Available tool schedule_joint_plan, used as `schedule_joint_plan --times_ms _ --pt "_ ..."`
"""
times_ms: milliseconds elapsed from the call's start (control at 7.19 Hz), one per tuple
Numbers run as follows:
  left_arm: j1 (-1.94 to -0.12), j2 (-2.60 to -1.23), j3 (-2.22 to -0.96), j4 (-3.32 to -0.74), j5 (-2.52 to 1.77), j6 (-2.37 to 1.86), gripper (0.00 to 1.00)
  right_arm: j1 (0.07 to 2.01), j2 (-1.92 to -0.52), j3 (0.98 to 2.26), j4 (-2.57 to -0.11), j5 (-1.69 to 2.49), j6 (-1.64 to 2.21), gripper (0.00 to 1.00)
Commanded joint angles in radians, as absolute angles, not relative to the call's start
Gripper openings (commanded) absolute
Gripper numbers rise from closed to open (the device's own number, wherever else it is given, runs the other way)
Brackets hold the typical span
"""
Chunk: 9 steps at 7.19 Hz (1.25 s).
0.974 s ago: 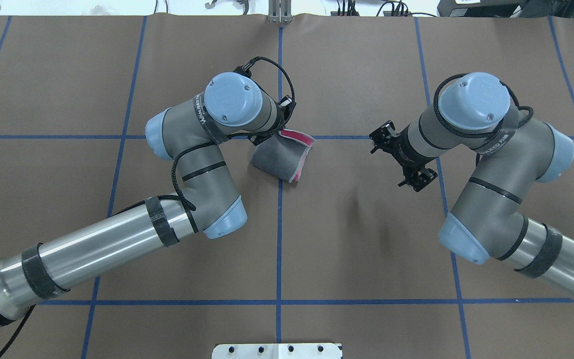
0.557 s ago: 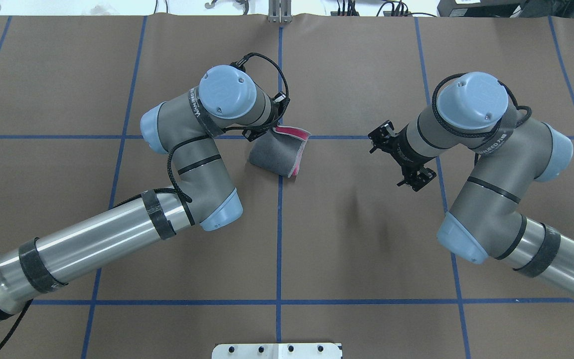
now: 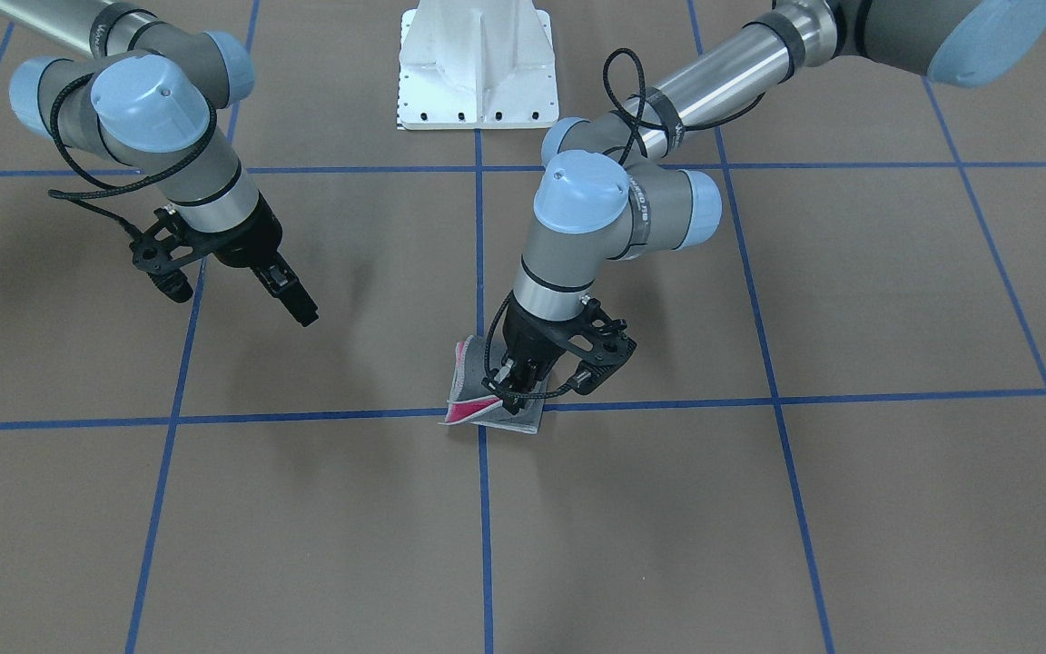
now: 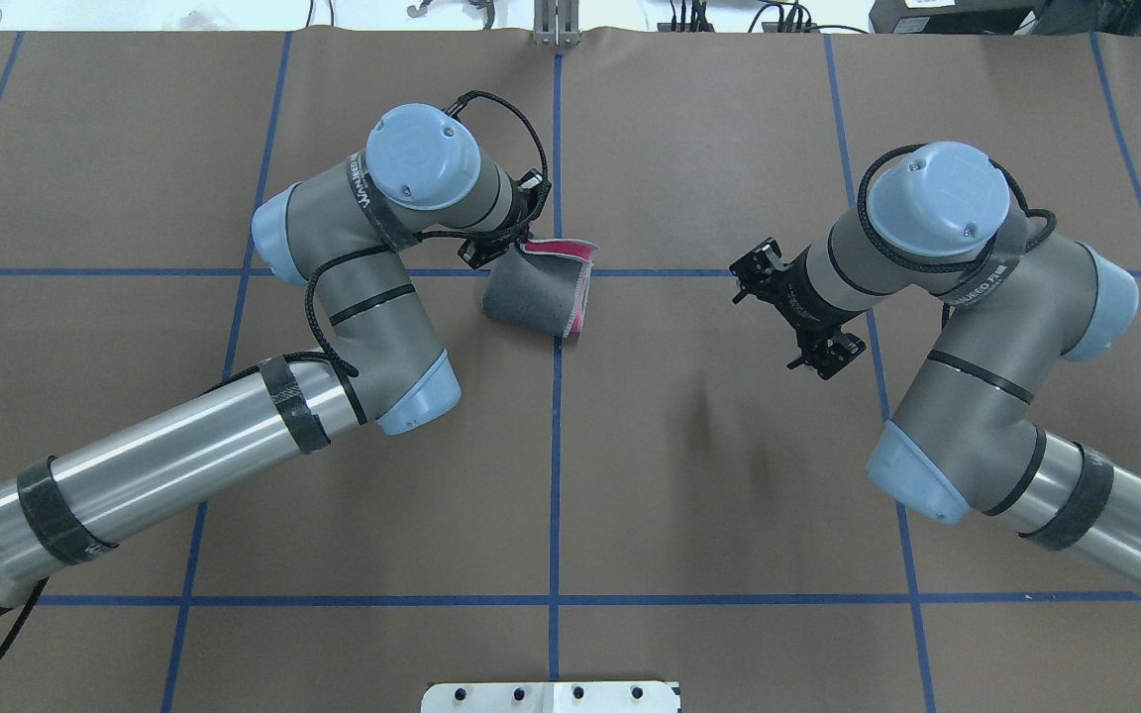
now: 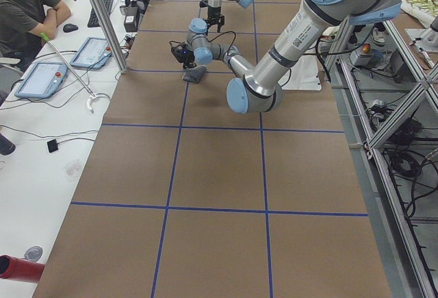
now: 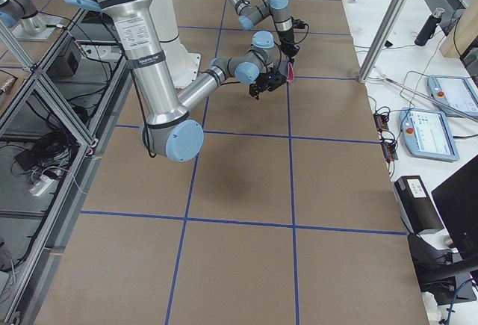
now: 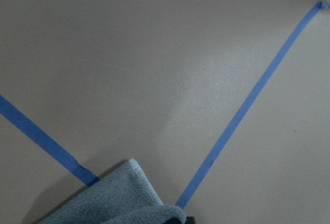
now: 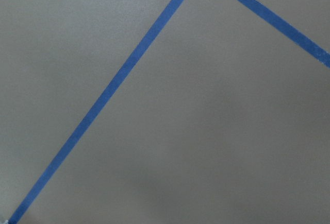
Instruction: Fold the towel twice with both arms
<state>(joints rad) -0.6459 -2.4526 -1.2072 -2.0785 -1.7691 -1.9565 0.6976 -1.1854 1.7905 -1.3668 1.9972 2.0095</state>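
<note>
The towel (image 4: 534,289) lies half folded near the table's middle, dark grey face up, with a pink strip showing along its far and right edges. Seen from the front, the towel (image 3: 487,407) is raised at one edge where my left gripper (image 3: 511,392) is shut on it. From overhead the left gripper (image 4: 497,250) is mostly hidden under its wrist. A grey corner of the towel (image 7: 116,198) fills the bottom of the left wrist view. My right gripper (image 3: 301,311) hangs above bare table, well away from the towel, and it is wide open.
Brown table cover crossed by blue tape lines (image 4: 555,446). The white pedestal (image 3: 478,64) stands at the robot's side of the table. A person (image 5: 27,7) sits at a desk with tablets (image 5: 44,79) beyond the far table edge.
The left arm has swung toward the overhead view's left and a little farther out, taking the held towel edge with it. The right arm has barely moved.
</note>
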Motion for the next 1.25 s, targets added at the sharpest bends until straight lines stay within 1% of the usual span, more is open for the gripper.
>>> schedule_joint_plan --times_ms 0,139,278,1113 --pt "-0.653 -2.445 -1.183 -2.079 -1.776 -1.944 0.84 0.698 -1.183 1.792 -1.367 1.997 2.010 1.00" --pt "-0.667 -2.431 -1.183 -2.079 -1.779 -1.942 0.90 0.696 -1.181 1.790 -1.367 1.996 2.010 1.00" --pt "-0.670 -2.419 -1.186 -2.082 -1.801 -1.942 0.92 0.695 -1.180 1.790 -1.367 1.993 2.010 1.00" --pt "-0.654 -2.448 -1.187 -2.128 -1.812 -1.994 0.93 0.729 -1.216 1.798 -1.364 2.014 1.959 1.00"
